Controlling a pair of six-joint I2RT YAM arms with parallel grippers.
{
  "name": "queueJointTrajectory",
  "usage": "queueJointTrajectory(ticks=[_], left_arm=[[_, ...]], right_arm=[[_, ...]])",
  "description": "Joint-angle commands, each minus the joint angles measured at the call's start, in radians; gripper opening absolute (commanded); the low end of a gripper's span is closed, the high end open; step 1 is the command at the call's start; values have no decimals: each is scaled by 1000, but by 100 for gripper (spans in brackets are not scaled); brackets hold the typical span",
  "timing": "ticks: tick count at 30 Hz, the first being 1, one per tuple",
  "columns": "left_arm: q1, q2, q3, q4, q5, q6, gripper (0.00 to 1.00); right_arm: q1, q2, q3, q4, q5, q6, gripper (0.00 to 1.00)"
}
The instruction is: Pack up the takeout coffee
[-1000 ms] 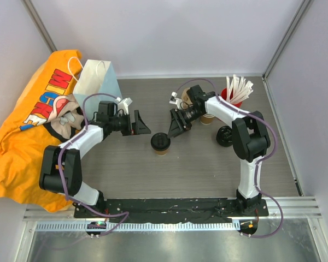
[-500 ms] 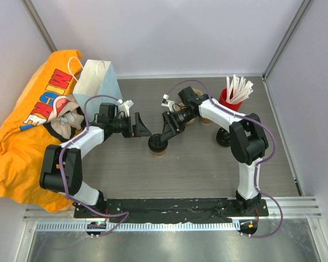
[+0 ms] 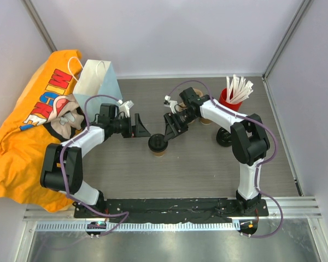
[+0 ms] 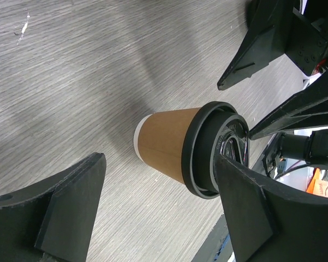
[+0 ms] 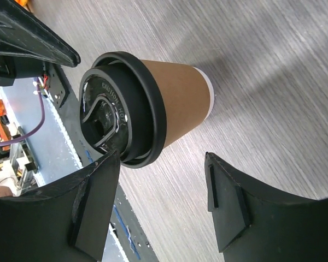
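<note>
- A takeout coffee (image 3: 158, 144), a brown paper cup under a black lid, stands upright on the grey wood-grain counter (image 3: 202, 169), just left of centre in the overhead view.
- The left pincer (image 3: 138, 130) hovers at the cup's upper left, jaws spread wide and holding nothing. In the left wrist view the cup sits beyond its two dark fingers (image 4: 60, 213), not clamped by them.
- The right pincer (image 3: 173, 129) faces the cup from its upper right, jaws likewise parted and empty. In the right wrist view one finger (image 5: 93, 207) sits close by the lid's rim, and whether it touches cannot be told.
- The two pincers point toward each other above the cup, near but apart.
- A pale blue paper bag (image 3: 97, 82) with white handles stands at the upper left of the overhead view. It is against a crumpled orange cloth (image 3: 16, 147) with printed lettering that fills the left side.
- A red cup (image 3: 228, 98) of white sticks sits at the upper right.
- Brown cups (image 3: 208, 118) show partly from behind the right arm.
- Black lids (image 3: 225, 136) lie lower, right of centre.
</note>
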Motion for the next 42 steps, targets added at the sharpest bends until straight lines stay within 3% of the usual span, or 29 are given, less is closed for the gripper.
queueJointTrajectory(ticks=[1,30,37,42], left_arm=[[2,9,-2,2,-2,24,84],[-17,35,18,-81,39,64,69],[-40,32,21,-93,56,72,68],[-38,6,16,-93,44,70,69]], right_arm=[[8,-47,9,5,30,-23,69],[13,112,231,-52,91,-77,74],[14,115,249,-67,68,-91,82],[4,63,236,-89,7,-106,99]])
